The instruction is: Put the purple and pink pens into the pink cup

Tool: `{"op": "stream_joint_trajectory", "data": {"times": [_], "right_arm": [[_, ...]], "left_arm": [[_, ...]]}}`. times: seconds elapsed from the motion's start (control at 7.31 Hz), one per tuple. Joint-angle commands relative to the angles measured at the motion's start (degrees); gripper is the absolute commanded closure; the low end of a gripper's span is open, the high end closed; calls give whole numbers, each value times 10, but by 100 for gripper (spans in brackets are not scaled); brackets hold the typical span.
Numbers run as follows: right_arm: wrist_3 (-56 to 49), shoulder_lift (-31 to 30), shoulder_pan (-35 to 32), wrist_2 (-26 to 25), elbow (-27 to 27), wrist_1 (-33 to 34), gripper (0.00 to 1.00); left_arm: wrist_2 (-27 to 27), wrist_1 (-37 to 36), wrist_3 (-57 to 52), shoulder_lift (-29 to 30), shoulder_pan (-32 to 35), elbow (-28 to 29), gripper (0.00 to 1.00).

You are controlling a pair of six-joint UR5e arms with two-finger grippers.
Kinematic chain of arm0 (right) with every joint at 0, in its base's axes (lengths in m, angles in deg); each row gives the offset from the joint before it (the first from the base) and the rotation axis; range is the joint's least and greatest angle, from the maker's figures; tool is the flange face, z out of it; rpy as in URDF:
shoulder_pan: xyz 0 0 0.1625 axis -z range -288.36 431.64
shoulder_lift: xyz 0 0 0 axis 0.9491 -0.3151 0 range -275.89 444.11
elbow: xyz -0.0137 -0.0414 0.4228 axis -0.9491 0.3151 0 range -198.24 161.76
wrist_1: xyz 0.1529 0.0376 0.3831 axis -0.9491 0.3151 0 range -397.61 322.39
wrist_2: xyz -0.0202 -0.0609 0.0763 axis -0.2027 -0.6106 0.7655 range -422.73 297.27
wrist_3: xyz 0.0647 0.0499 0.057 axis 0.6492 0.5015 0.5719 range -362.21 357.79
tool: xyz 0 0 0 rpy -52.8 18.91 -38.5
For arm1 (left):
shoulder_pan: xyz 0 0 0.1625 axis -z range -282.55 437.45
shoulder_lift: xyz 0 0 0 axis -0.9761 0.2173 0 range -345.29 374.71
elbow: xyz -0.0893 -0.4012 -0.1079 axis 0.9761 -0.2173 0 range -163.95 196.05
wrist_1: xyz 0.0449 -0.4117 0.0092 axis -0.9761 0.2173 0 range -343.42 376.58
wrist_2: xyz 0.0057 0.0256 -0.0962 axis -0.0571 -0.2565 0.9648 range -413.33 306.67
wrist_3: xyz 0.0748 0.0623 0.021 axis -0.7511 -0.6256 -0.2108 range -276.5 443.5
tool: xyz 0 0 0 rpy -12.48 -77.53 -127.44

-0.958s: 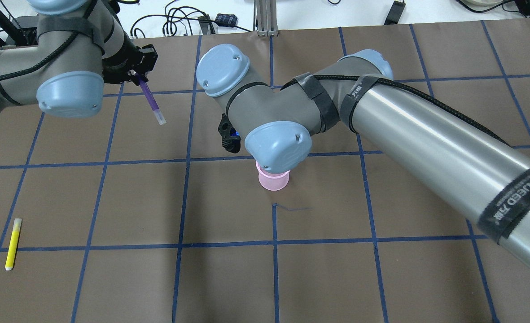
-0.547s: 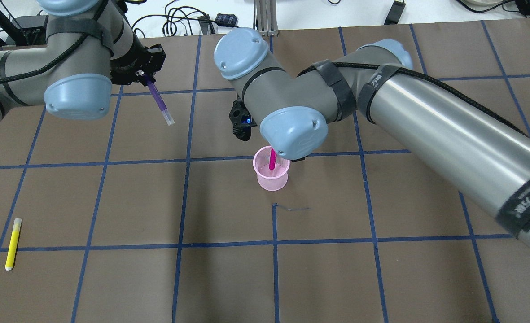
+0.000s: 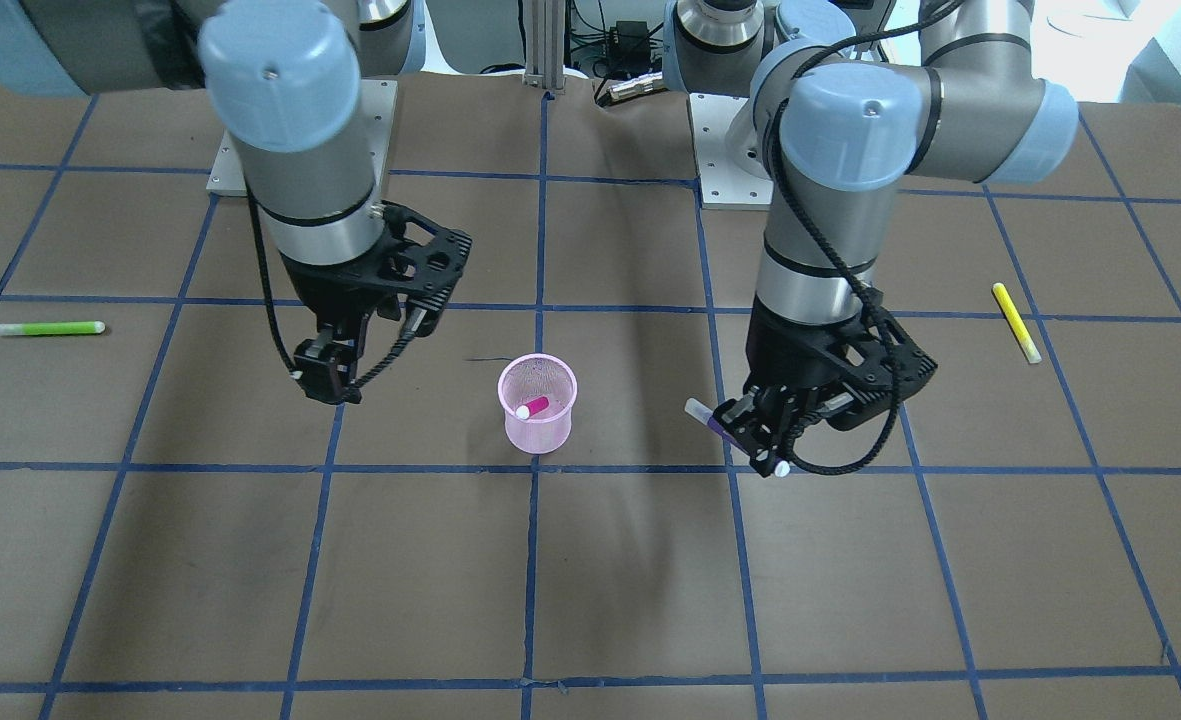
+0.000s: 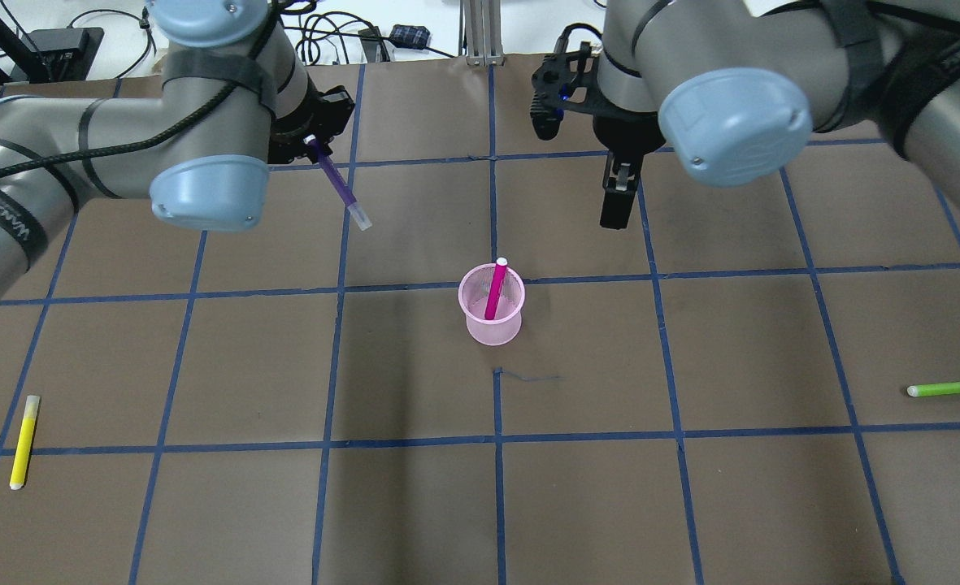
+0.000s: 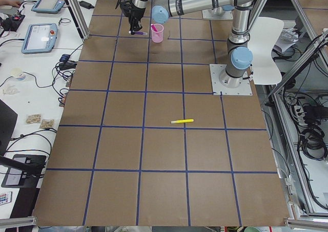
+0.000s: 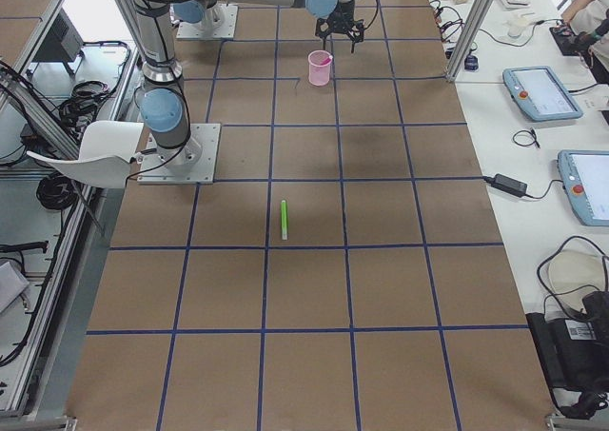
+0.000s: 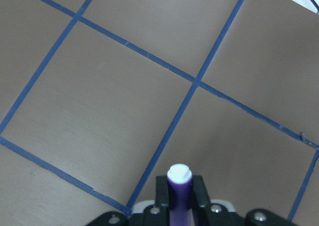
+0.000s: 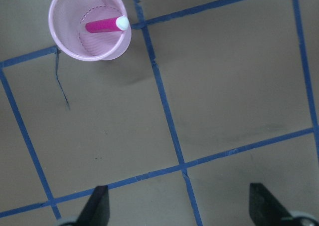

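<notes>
Right arm (image 4: pixel 731 122) has swung back off the cup since a second ago, and the left arm (image 4: pixel 122 154) has slid in toward the middle. The table (image 4: pixel 414 504) has plenty of room around the centre.

The right gripper (image 4: pixel 614 207) hangs past the cup's far side, well apart from it, with its fingers spread wide in the wrist view. The left gripper (image 4: pixel 309 138) is pinching the purple pen (image 4: pixel 340 183) by its top end. That pen is tilted, its lower end aimed cup-ward across a good stretch of table.

The pink cup (image 4: pixel 493 331) stands upright by a blue tape line (image 4: pixel 414 286). The pink pen (image 4: pixel 494 294) is inside, leaning on the far rim with its white end poking just over. Can't tell if it reaches the bottom.

A yellow pen (image 4: pixel 23 441) lies near the left edge and a green pen (image 4: pixel 951 388) near the right.
</notes>
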Motion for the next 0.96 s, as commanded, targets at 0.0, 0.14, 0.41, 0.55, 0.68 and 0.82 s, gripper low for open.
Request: {"op": "stream_joint_trajectory", "data": {"times": [0.0,0.14,0.41,0.55,0.68,0.82], "right_arm": [[18,-50,51,37,1,-25,0],[33,-75,75,49,1,-35,0],[182,-94,93,64,-1,-53,0],[276,-95,92,63,-5,-54,0],[347,-95,91,63,-5,-62,0],[400,-96,88,63,-3,-80,0]], "left_arm": [[-60,-27,105,12,95,-8,100],[-101,-31,117,15,131,-14,100],[-117,-43,188,29,162,-31,100],[-134,-47,190,36,173,-32,100],[-155,-49,193,50,183,-34,100],[-156,-60,209,61,194,-33,100]]}}
